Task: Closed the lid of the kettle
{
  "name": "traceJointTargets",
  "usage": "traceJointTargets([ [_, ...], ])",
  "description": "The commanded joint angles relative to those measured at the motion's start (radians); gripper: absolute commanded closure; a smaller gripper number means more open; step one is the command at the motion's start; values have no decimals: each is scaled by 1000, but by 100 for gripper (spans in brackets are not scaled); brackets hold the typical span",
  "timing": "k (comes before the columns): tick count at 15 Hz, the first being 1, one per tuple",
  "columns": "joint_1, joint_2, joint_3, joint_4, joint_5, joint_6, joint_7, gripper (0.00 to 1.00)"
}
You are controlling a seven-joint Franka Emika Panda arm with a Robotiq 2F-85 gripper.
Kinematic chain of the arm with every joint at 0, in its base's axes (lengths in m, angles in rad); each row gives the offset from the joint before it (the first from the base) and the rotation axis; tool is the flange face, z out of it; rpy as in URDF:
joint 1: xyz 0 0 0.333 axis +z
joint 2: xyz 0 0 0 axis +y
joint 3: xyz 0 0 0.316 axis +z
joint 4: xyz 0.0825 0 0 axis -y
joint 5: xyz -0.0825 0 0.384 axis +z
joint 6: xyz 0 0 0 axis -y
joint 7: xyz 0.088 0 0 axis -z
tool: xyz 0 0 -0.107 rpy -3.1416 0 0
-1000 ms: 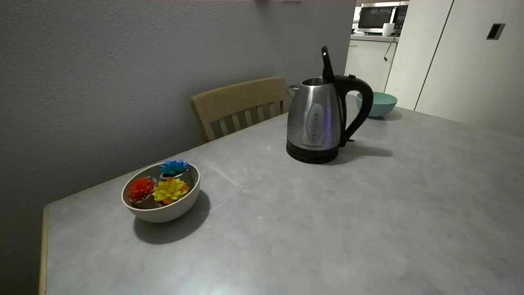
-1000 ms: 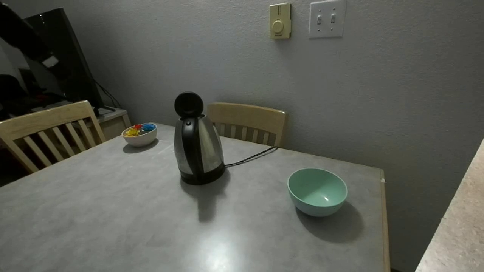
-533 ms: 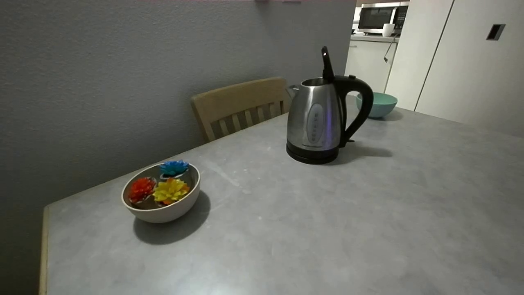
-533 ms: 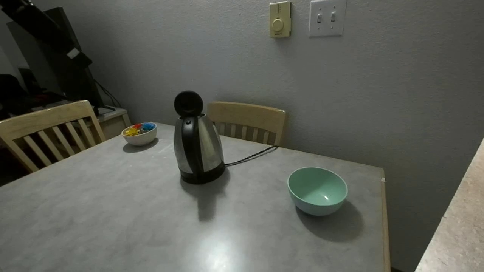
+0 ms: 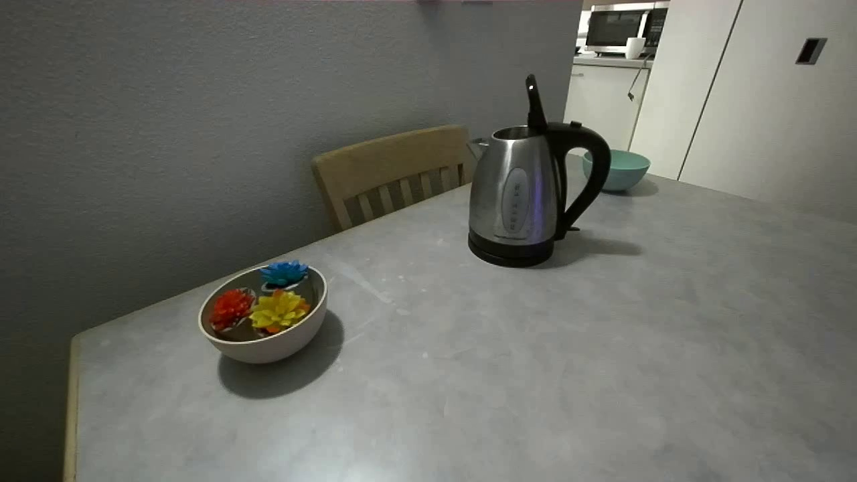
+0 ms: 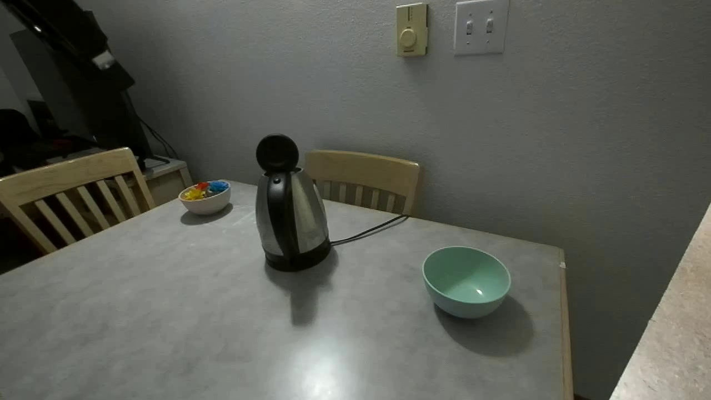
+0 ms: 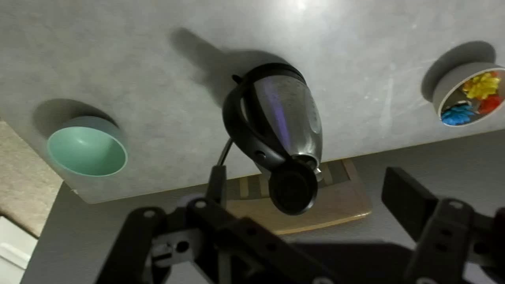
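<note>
Claw (image 7: 307, 175) spread wide, empty; in wrist view, raised lid (image 7: 292, 190) partly hides chair (image 7: 340, 203).

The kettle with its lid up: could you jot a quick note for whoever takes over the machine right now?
Tool: open, holding nothing, away from the lid.
Kettle: upright on the table, between a white bowl and a green bowl.
Done: nothing of the closing yet; the lid stands raised.
Left: bring the tool to the lid and swing it down, probably with a gentle push.
</note>
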Motion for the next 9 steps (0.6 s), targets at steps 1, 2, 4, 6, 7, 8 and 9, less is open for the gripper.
traceJointTargets([
  [1,-61,134,53,198,-122,-192,10,0],
  [2,-61,173,56,245,-153,-234,-4,0],
  [4,-36,247,46,326,-175,-319,-51,0],
  [6,-9,316,24,380,-148,-364,-118,0],
  [7,-8,357,19,399,-146,-366,-140,0],
  [8,-4,397,11,420,-131,-368,-166,0],
  [9,-1,434,6,441,-118,-373,-189,0],
])
